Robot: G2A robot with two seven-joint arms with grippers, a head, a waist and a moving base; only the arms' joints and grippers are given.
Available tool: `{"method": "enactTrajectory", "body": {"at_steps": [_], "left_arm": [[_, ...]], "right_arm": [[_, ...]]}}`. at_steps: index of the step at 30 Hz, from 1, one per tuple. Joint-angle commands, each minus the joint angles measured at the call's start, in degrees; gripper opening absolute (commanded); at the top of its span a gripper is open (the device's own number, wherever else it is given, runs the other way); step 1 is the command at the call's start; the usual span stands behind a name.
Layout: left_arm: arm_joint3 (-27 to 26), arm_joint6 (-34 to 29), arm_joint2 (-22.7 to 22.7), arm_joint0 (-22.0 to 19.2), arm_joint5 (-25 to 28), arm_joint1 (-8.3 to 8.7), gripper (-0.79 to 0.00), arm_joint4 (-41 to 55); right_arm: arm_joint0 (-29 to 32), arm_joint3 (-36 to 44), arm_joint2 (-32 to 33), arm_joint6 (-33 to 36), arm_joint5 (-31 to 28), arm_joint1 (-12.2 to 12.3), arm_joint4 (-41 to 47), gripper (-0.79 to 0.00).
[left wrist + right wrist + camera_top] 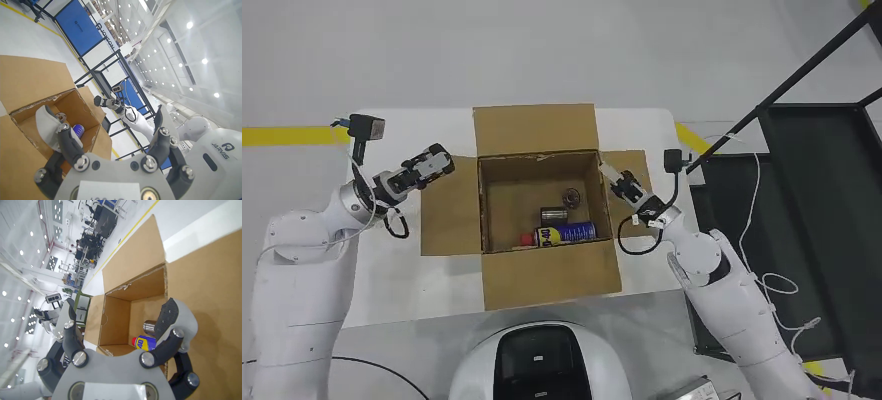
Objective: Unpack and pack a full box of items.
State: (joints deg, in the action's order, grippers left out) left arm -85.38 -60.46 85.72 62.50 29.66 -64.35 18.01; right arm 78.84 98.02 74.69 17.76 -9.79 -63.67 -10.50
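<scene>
Top view: left gripper (440, 162), jaws spread and empty, over the left flap of the box (447, 215). Inside lies the spray can (568, 233), beside a metal cylinder (553, 214). Then the right gripper (614, 178), likewise spread, at the right rim. We'd drop in clear of the wall, pinching across the can.

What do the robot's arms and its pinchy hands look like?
The left arm and right arm are smooth white shells, a black cable looping near each wrist. The left gripper and right gripper match: grey plate, black links with shiny silver bolts, two pale grey fingers with bumpy black pads.
</scene>
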Motion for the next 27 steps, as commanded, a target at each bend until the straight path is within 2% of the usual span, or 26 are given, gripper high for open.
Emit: {"method": "enactTrajectory", "body": {"at_steps": [1,5,11,27], "left_arm": [[0.55,-1.34,2.14,-0.09,0.09,0.52,0.0,0.19],[0.79,-2.23,4.4,0.64,-0.87,1.14,0.0,1.39],[2.25,-3.74,3.08,0.6,-2.07,1.3,0.0,3.34],[2.25,-3.74,3.08,0.6,-2.07,1.3,0.0,3.34]], "right_arm": [[-1.13,2.53,-1.95,4.61,1.29,0.06,-5.69,0.0],[-4.98,3.74,-7.27,11.49,2.96,-0.26,-12.33,0.0],[-10.15,0.29,-14.23,13.41,4.49,-1.44,-18.48,0.0],[-10.15,0.29,-14.23,13.41,4.49,-1.44,-18.48,0.0]]}}
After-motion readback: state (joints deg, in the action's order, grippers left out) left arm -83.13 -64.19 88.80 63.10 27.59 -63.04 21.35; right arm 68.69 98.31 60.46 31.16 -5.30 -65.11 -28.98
